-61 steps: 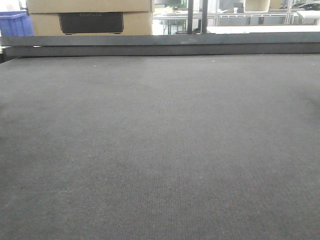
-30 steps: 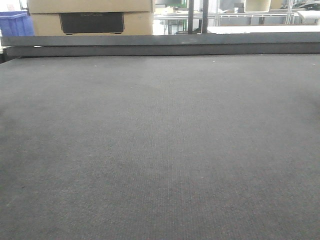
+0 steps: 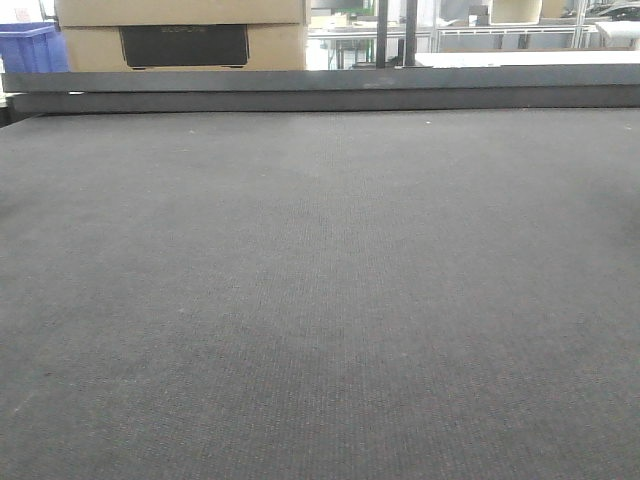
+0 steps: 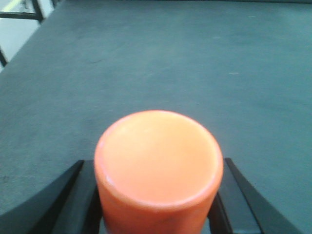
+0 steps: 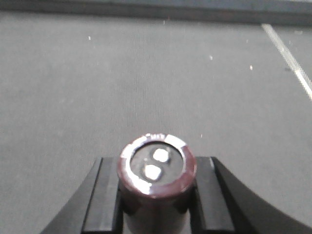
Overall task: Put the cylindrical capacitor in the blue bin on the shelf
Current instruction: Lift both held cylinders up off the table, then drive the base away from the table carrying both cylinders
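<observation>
A broad dark grey, felt-covered table (image 3: 320, 300) fills the front view, and neither arm shows there. Beyond the table's far edge, toward the left, stands a tan cardboard box (image 3: 275, 45) with a dark handle slot. Left of that box, also past the far edge, is the corner of a blue plastic crate (image 3: 25, 50). Whether this crate is the blue bin of the task cannot be told, and steel shelving stands in the background toward the right.

Above the table, the left gripper (image 4: 154, 168) is clenched on a smooth orange cylinder (image 4: 158, 151), with a black finger pressed against each flank. This thing has no part in the task.

The small, near-black cylindrical capacitor (image 5: 157, 195) is above the table too, grasped by the right gripper (image 5: 157, 163). Its black fingers (image 5: 100, 195) close on the two sides of the body. The long axis runs between the fingers, and the rimmed end with two pale terminals faces the wrist camera, so the part seems to stand roughly upright.

The capacitor is already in hand, so the right arm is the one to deliver it. What remains looks like the carry to the bin. Since the bin is out of sight or far off, the base or the arm would probably have to turn toward it first. The drop would need the fingers above the bin's opening, because so small a part could roll.
</observation>
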`<state>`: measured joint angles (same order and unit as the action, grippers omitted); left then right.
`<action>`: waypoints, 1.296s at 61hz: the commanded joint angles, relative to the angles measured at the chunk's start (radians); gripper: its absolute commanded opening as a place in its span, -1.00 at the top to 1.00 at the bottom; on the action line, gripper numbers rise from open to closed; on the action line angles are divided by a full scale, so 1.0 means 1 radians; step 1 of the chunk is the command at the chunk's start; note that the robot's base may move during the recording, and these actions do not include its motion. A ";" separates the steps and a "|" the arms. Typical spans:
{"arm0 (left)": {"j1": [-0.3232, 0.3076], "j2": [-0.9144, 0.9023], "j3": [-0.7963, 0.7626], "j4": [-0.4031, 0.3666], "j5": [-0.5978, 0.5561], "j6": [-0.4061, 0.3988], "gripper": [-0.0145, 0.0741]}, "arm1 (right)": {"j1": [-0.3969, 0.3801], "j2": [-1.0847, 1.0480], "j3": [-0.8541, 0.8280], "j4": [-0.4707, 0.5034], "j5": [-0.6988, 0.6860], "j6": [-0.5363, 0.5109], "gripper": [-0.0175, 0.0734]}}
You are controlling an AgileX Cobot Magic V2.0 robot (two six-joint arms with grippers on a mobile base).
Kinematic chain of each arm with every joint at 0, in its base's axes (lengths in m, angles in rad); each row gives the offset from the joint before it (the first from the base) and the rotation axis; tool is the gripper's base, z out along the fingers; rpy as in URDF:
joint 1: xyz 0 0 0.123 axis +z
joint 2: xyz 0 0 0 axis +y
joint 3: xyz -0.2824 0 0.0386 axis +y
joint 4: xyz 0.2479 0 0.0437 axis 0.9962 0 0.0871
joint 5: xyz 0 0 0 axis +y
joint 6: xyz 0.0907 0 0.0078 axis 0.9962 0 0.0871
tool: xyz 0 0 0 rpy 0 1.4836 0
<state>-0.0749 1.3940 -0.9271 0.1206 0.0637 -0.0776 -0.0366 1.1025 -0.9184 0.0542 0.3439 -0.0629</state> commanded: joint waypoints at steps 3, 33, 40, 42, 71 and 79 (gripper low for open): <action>-0.064 -0.085 -0.098 0.006 0.235 -0.002 0.92 | 0.044 -0.009 -0.012 -0.006 0.039 -0.006 0.71; -0.182 -0.427 -0.185 -0.069 0.595 -0.002 0.92 | 0.189 -0.141 -0.108 0.000 0.223 -0.008 0.71; -0.182 -0.498 -0.185 -0.069 0.677 -0.002 0.92 | 0.208 -0.232 -0.108 0.000 0.242 -0.008 0.71; -0.182 -0.520 -0.185 -0.069 0.698 -0.002 0.92 | 0.208 -0.252 -0.108 0.000 0.247 -0.008 0.71; -0.182 -0.664 -0.185 -0.066 0.774 -0.002 0.92 | 0.208 -0.497 -0.107 0.000 0.298 -0.054 0.71; -0.182 -0.664 -0.185 -0.066 0.778 -0.002 0.92 | 0.208 -0.498 -0.107 0.002 0.303 -0.054 0.71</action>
<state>-0.2495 0.7343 -1.1058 0.0602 0.8470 -0.0776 0.1690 0.6072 -1.0172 0.0633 0.6622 -0.1082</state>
